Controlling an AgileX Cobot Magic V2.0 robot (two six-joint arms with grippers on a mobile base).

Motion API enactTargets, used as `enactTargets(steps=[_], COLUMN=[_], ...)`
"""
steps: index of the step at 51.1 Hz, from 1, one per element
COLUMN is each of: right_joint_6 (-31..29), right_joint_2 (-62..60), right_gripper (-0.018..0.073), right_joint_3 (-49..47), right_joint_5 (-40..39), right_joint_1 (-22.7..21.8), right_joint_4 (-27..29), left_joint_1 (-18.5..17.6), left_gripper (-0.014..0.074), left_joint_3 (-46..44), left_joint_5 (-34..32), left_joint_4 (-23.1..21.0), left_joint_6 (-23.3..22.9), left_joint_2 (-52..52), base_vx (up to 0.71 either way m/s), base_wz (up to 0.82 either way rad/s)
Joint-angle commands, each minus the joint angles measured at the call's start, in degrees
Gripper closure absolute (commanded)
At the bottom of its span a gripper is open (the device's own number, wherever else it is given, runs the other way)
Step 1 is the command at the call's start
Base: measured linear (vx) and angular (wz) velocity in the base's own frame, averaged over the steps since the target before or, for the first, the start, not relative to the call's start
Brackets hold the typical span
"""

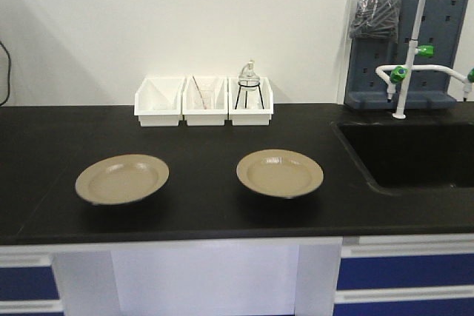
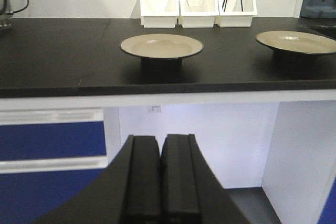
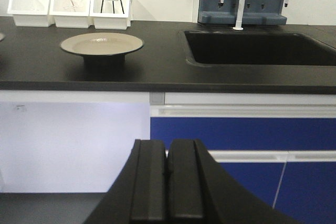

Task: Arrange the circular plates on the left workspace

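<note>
Two round tan plates sat on the black worktop (image 1: 200, 138), and they were well apart. The left plate (image 1: 122, 179) lay on the left part of the worktop, near the front edge. The right plate (image 1: 280, 173) lay near the middle, between the left plate and the sink (image 1: 415, 153). Both plates were right side up and had nothing on them. Behind them, by the white wall, three white bins (image 1: 204, 100) stood side by side in a row, touching each other. The right-hand bin held a small glass flask (image 1: 249, 83) on a black wire stand. A white tap (image 1: 415, 42) with green knobs stood behind the sink, and a grey peg rack (image 1: 437, 57) hung on the wall there. My left jaws were shut tight with nothing between them. They were low down in front of the worktop, below its edge, and they pointed at the left plate. My right jaws were shut tight too, and they held nothing. They were also low down, below the worktop edge, by the blue cabinet fronts (image 1: 404, 279). Neither of my jaws touched a plate.
</note>
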Motion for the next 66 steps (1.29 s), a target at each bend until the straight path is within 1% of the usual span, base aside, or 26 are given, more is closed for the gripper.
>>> enactTargets(steps=[1, 41, 54, 66], right_joint_6=[-0.1, -0.1, -0.1, -0.1], right_joint_2=[-0.8, -0.8, -0.8, -0.8], right_gripper=[0.0564, 0.0564, 0.0564, 0.0564], right_joint_3=[1.2, 1.2, 1.2, 1.2], right_joint_5=[-4.7, -4.8, -4.8, -4.8], right_joint_1=[-0.4, -0.4, -0.4, -0.4], right_joint_4=[-0.5, -0.5, -0.5, -0.5], left_joint_1=[-0.2, -0.2, -0.2, -0.2], left_gripper=[0.0596, 0.0596, 0.0596, 0.0596], left_joint_3=[1.2, 1.2, 1.2, 1.2], left_joint_5=[-4.7, -4.7, -4.7, -4.7], left_joint_4=[0.0, 0.0, 0.0, 0.0], left_joint_6=[-0.5, -0.5, -0.5, -0.5], left_joint_2=[-0.3, -0.3, -0.3, -0.3], base_vx=[0.47, 0.45, 0.29, 0.11], base_wz=[-0.02, 0.01, 0.04, 0.03])
